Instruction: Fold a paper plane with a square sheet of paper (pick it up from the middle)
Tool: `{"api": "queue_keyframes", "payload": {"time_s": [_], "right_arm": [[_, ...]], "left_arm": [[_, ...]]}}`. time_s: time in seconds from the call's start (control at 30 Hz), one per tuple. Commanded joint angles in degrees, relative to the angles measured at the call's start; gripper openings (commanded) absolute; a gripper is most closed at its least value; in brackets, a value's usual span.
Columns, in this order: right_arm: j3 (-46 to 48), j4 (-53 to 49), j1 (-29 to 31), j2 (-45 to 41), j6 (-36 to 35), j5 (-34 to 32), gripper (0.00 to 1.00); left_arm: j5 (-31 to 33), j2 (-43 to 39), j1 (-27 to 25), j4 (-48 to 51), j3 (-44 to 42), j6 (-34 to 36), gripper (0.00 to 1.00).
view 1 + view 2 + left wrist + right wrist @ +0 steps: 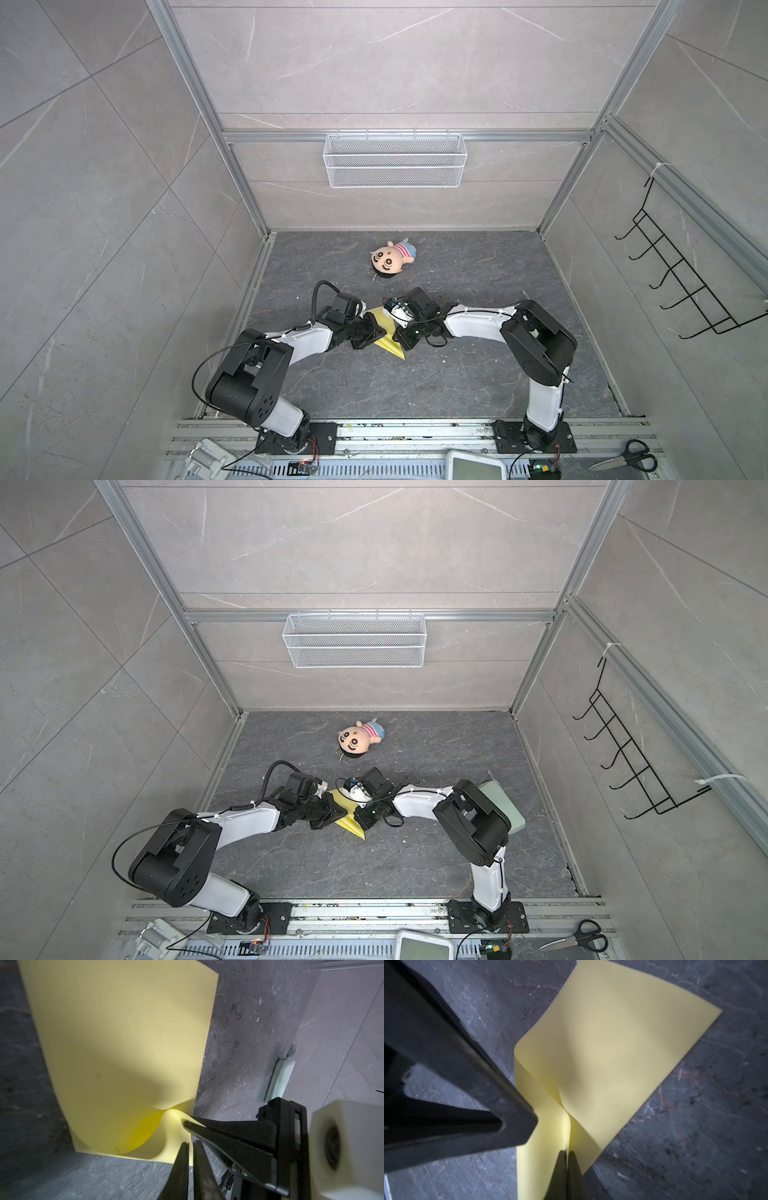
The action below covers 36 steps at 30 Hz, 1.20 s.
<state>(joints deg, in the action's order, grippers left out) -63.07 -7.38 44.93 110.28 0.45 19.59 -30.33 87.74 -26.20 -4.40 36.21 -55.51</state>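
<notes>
The square sheet of paper (390, 347) (353, 823) is pale yellow and lies on the dark floor between both arms. It is bowed up into a ridge (566, 1118). My right gripper (568, 1152) (397, 334) is shut on that ridge near the sheet's middle; its tips (185, 1123) also show in the left wrist view. My left gripper (190, 1144) (374, 330) has its jaws almost together at the sheet's near edge, with only a thin slit showing yellow. The far part of the sheet (124, 1032) rests flat. The paper plane is out of view.
A plush doll (390, 259) lies toward the back of the floor. A pale green pad (500, 808) (280, 1078) sits behind the right arm's elbow. A white mesh basket (395, 160) hangs on the back wall, a black hook rack (673, 270) on the right wall, and scissors (627, 457) lie at the front right.
</notes>
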Motion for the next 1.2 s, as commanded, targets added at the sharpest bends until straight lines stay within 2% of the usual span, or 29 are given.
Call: {"api": "queue_keyframes", "payload": {"time_s": [0.0, 1.17], "right_arm": [[-1.9, -3.1, -0.3, 1.4, 0.1, 0.9, 0.00], [-6.3, -6.5, -0.4, 3.3, -1.8, 3.0, 0.01]], "left_arm": [[-0.3, 1.3, -0.5, -1.6, 0.6, -0.4, 0.10], [2.4, 2.8, -0.8, 2.4, -0.4, 1.5, 0.07]]}}
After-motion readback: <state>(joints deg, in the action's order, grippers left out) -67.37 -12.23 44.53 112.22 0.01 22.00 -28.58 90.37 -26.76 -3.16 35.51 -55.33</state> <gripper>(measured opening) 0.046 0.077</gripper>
